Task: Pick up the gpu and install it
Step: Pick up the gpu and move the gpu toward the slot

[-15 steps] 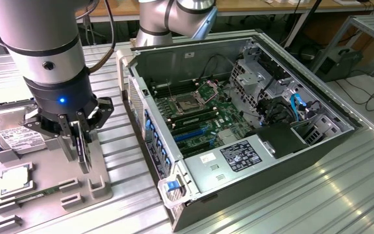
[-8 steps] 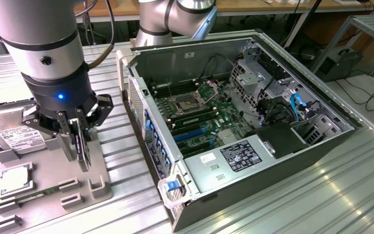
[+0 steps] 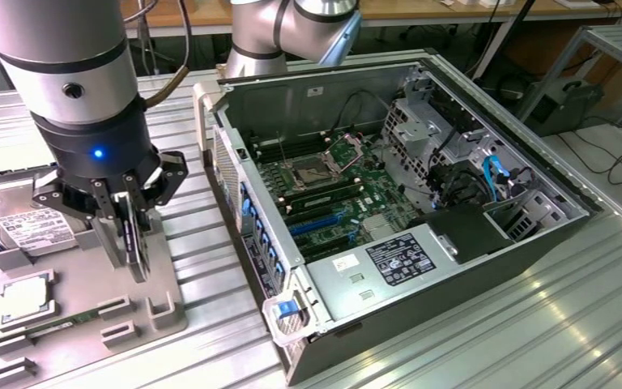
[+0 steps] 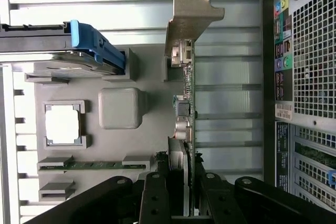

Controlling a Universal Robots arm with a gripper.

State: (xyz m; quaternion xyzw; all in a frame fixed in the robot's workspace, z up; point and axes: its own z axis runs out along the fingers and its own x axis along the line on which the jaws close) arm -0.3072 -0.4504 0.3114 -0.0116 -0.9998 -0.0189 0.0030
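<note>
1. The gripper (image 3: 125, 235) (image 4: 181, 182) points straight down, its fingers (image 4: 157, 192) drawn narrow and clamped on the gpu (image 3: 136, 263) (image 4: 190, 98).
2. The gpu stands on its edge between the fingers. In the wrist view it shows edge-on, with its pale metal bracket (image 4: 190, 14) at the end far from the gripper.
3. The card is over the grey fixture tray (image 3: 165, 312) (image 4: 152, 66). Whether its lower edge touches the tray cannot be told.
4. On the same tray lie a hard drive (image 3: 25, 223) (image 4: 79, 45) with a white label, a square processor (image 3: 25, 296) (image 4: 62, 124) in its pocket, and a narrow memory stick (image 3: 62, 324) (image 4: 92, 165) in a slot.
5. The tray rests on a slatted metal table (image 3: 527, 332) at the exterior view's left.
6. The computer case (image 3: 549, 243) (image 4: 310, 51) lies on its side just beside the tray, at the exterior view's right, its panel off and the motherboard (image 3: 333, 182) exposed.
7. The gpu is outside the case.
</note>
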